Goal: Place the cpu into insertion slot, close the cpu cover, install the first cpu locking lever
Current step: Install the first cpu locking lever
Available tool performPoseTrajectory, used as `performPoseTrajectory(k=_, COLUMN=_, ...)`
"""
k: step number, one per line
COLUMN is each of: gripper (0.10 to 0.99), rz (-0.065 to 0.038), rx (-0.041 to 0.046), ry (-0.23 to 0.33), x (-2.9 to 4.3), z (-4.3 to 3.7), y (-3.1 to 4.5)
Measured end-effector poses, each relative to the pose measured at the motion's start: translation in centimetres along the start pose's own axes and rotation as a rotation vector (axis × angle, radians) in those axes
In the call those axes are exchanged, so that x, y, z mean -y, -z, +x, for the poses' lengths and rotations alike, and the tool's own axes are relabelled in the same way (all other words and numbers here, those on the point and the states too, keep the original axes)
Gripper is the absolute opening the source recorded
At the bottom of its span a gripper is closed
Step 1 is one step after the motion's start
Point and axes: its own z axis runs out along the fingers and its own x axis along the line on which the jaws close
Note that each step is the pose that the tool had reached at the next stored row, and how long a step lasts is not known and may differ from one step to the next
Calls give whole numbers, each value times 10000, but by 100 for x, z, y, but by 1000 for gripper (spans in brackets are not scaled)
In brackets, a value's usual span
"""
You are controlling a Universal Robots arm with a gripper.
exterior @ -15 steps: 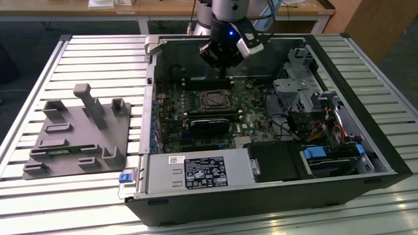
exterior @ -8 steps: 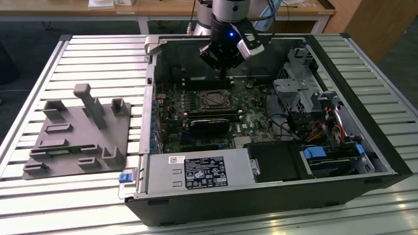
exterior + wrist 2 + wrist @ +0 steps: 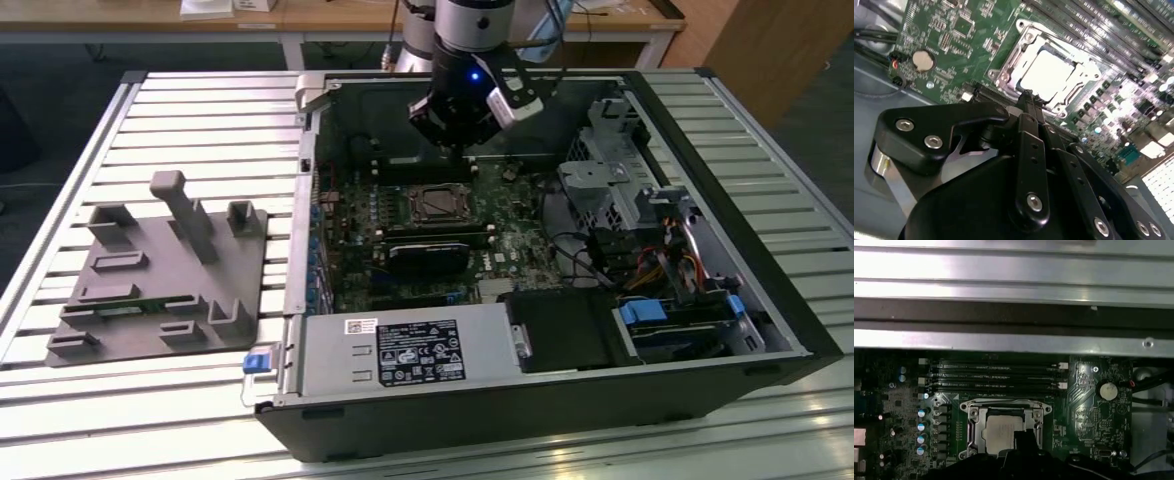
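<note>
The cpu (image 3: 1002, 434) is lying seated in the insertion slot (image 3: 973, 416), its pale metal face showing through the middle opening of the cpu cover (image 3: 1026, 34), which is lying down flat around it in both wrist views; placement and cover closing are therefore appearing done, while the locking lever step is, in my judgement, remaining open (no lever can be picked out with certainty). In the exterior view the gripper (image 3: 451, 140) is hovering inside the computer case (image 3: 787, 330), at roughly twelve o'clock from the socket and just above the green motherboard (image 3: 1084, 405). Its fingers (image 3: 1026, 107) are sitting pressed together, carrying nothing. The white label (image 3: 416, 352) on the power supply is carrying print too small to read.
</note>
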Motion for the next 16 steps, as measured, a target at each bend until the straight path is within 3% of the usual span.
performPoseTrajectory(k=8, gripper=106, rz=-2, rx=-10, ry=0, x=203, z=2, y=4)
performPoseTrajectory(k=9, gripper=106, rz=-24, rx=-18, ry=-1, x=222, z=2, y=2)
performPoseTrajectory(k=13, gripper=106, rz=-280, rx=-35, ry=-3, x=291, z=2, y=-10)
performPoseTrajectory(k=16, gripper=106, rz=-295, rx=-38, ry=-4, x=323, z=3, y=-24)
